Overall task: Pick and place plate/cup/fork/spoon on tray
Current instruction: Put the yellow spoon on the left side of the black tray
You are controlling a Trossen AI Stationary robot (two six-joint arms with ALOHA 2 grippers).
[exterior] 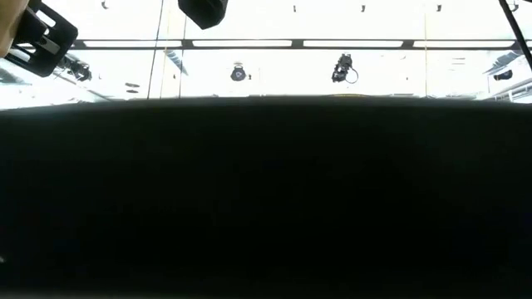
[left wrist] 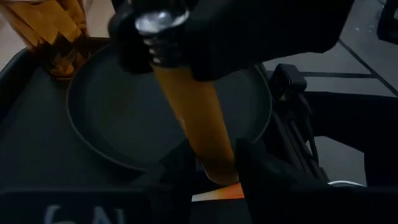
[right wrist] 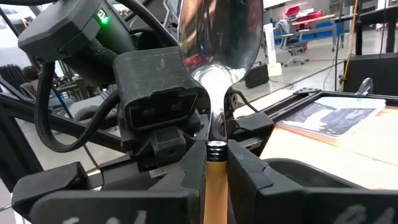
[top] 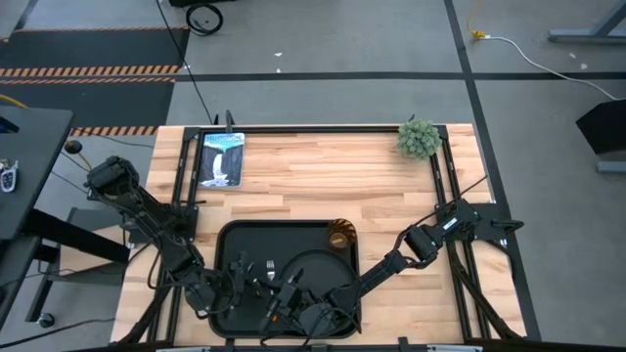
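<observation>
The black tray (top: 235,244) lies at the table's near edge. The round black plate (left wrist: 124,112) and the amber cup (top: 340,235) stand on it, the cup at its far right corner. The spoon stands roughly upright over the tray, left of the plate, its shiny bowl (right wrist: 219,34) up and its orange handle (left wrist: 189,106) down. My right gripper (right wrist: 215,163) (top: 290,305) is shut on the spoon. My left gripper (left wrist: 217,175) (top: 260,293) reaches in beside it, shut on the handle's lower end. The fork lies on the tray, left of the plate. The low view is dark. My left gripper has the handle's lower, free end (left wrist: 219,163) between its two fingers, which point to the right, across the handle. That end is above the tray, left of the plate. My right gripper pinches the top of the orange handle (right wrist: 215,177), just below the silver collar. Its fingers come level from the table's right and lie across the spoon. The spoon is lifted clear, bowl up.
A booklet (top: 221,158) lies at the far left of the wooden table and a small potted plant (top: 419,138) at the far right. Black frame rails (top: 445,181) run along both sides. Bare wood lies between the tray and the far edge.
</observation>
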